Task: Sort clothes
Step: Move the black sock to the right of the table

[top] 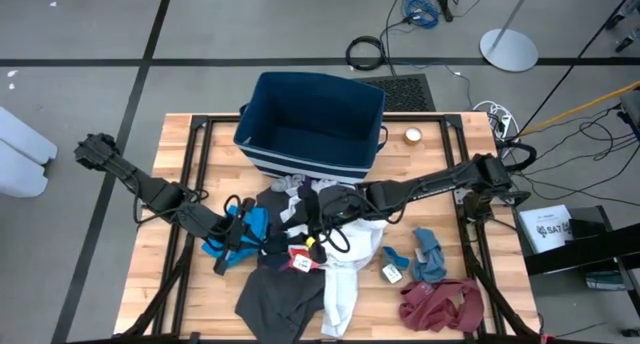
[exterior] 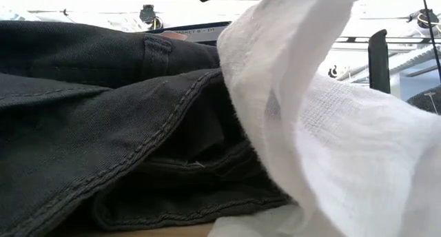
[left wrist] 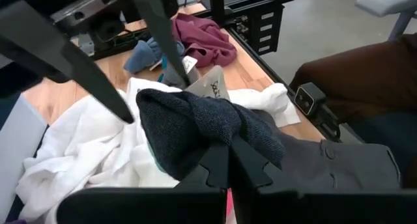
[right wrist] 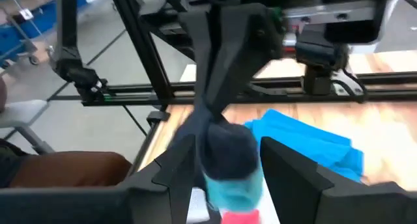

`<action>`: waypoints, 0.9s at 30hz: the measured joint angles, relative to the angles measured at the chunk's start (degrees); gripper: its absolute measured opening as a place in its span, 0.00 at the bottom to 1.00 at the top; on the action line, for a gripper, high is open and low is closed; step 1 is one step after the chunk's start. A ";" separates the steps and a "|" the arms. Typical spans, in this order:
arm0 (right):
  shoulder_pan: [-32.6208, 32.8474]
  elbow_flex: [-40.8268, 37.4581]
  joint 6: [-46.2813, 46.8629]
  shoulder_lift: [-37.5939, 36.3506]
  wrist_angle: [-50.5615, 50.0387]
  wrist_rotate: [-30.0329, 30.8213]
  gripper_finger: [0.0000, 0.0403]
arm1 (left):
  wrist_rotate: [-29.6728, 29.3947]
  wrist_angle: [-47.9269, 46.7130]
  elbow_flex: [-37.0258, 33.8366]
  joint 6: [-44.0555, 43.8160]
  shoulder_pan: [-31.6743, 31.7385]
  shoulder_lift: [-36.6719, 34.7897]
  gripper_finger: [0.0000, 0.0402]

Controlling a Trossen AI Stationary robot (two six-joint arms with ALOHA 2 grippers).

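Observation:
The clothes lie heaped at the table's middle and near side: a white garment (top: 345, 274) (left wrist: 78, 152), a dark grey one (top: 275, 299) (exterior: 103, 127), a bright blue top (top: 232, 239) (right wrist: 306, 142), a maroon top (top: 440, 304) and grey-blue socks (top: 428, 252). My left gripper (top: 250, 232) (left wrist: 229, 160) is shut on a dark navy knit piece (left wrist: 195, 120) (right wrist: 228, 149) with teal and red at one end. My right gripper (top: 292, 222) (right wrist: 228, 149) is open, one finger on either side of that piece's other end. I cannot tell whether the fingers touch it. My left gripper pinches one end of the dark knit piece (left wrist: 225, 142) between its two shut fingers. It comes slanting down from the table's left. The piece bunches beyond the fingertips, lifted clear above the white garment, and reaches toward my right gripper.
The dark blue bin (top: 310, 124) with white stripes stands open at the table's far middle. Black frame rails (top: 190, 174) run along both sides of the table. Paper tags (top: 391, 273) lie among the clothes. A small round object (top: 413, 135) sits at the far right.

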 joint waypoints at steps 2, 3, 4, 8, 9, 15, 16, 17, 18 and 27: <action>0.01 -0.04 -0.03 0.24 -0.19 -0.20 0.40 | 0.00 0.01 0.00 0.13 0.00 0.00 0.00; -0.01 0.00 -0.04 0.66 0.78 -0.61 0.40 | 0.00 -0.04 0.00 0.17 0.00 0.00 0.00; -0.01 0.04 -0.10 0.85 1.14 -1.24 0.40 | 0.00 -0.06 0.00 0.25 0.00 0.00 0.00; 0.26 -0.03 -0.13 1.89 2.70 -1.37 0.40 | 0.00 -0.10 0.00 0.26 0.04 0.00 0.00; 0.27 -0.07 -0.14 2.17 2.95 -1.41 0.40 | 0.00 -0.10 0.00 0.26 0.04 0.00 0.00; 0.49 -0.04 -1.49 2.75 3.17 -1.40 0.31 | -0.03 -0.32 0.00 0.04 0.04 0.00 0.01; 0.50 -0.04 -1.77 2.75 3.17 -1.39 0.28 | -0.04 -0.32 0.00 0.02 0.04 0.00 0.01; 0.55 -0.03 -2.02 2.75 3.17 -1.40 0.24 | -0.04 -0.34 0.00 -0.06 0.04 0.00 0.01; 0.56 -0.04 -2.14 2.75 3.13 -1.39 0.19 | -0.09 -0.34 0.00 -0.13 0.04 0.00 0.01; 0.56 -0.04 -3.35 2.72 3.01 -1.36 0.03 | -4.41 -0.81 0.00 -3.07 0.04 0.00 0.27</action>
